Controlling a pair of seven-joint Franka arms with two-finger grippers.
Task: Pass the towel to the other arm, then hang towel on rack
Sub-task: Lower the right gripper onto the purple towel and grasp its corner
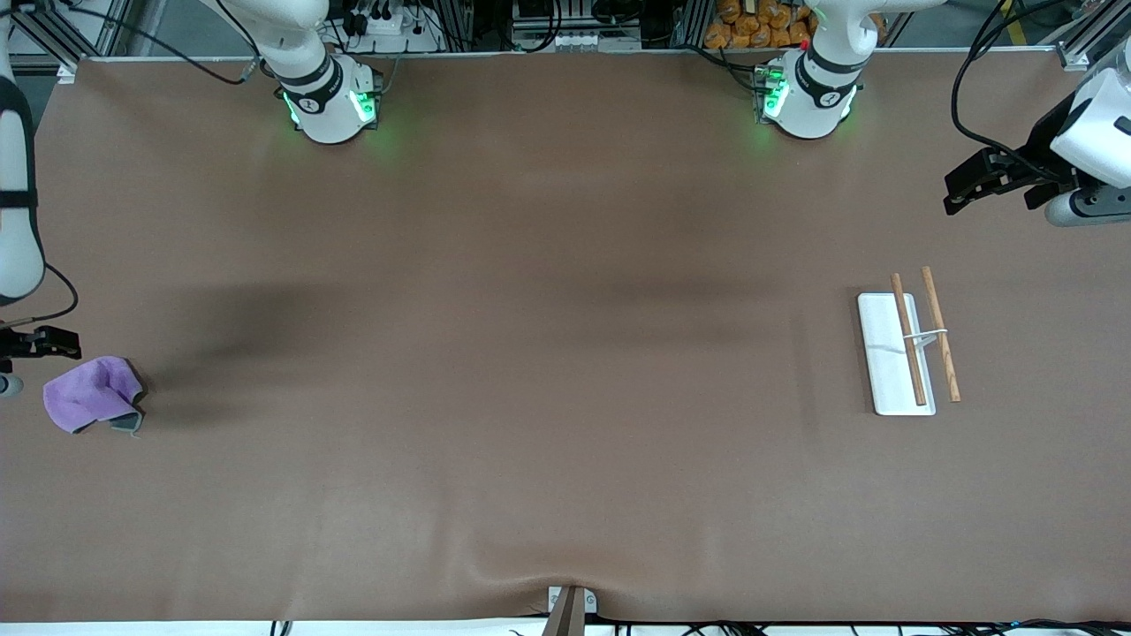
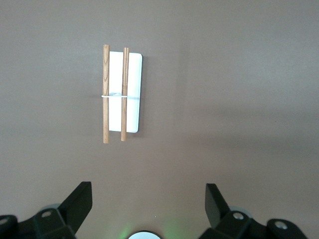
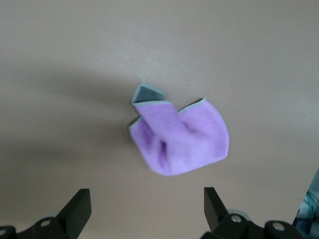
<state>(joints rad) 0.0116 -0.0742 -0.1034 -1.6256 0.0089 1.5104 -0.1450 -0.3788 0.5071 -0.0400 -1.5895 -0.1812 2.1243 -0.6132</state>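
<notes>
Brown cloth covers the whole table (image 1: 565, 397), flat and plain. At the right arm's end lies the towel (image 1: 91, 395), a small soft purple cloth, bunched up, with a dark grey edge and a grey corner folded up so the underside shows. It lies alone on the brown cover.

Just above it hangs the right gripper (image 1: 42, 343). Its two black fingers (image 3: 79, 205) are spread wide apart, and nothing is between them. In the right wrist view the towel (image 3: 179, 139) sits on the table past the fingertips, not touching them.

Well apart, at the left arm's end, stands the rack (image 1: 908, 349). It has a flat white base, two thin brown rods side by side and a thin wire joining them in the middle. One rod is over the base and the other is just past its edge.

Up over the table near the rack is the left gripper (image 1: 963, 190). Its black fingers (image 2: 79, 201) are spread wide too, holding nothing. In the left wrist view the rack (image 2: 122, 94) shows below it, not touching.

No writing can be read on the towel or rack.
</notes>
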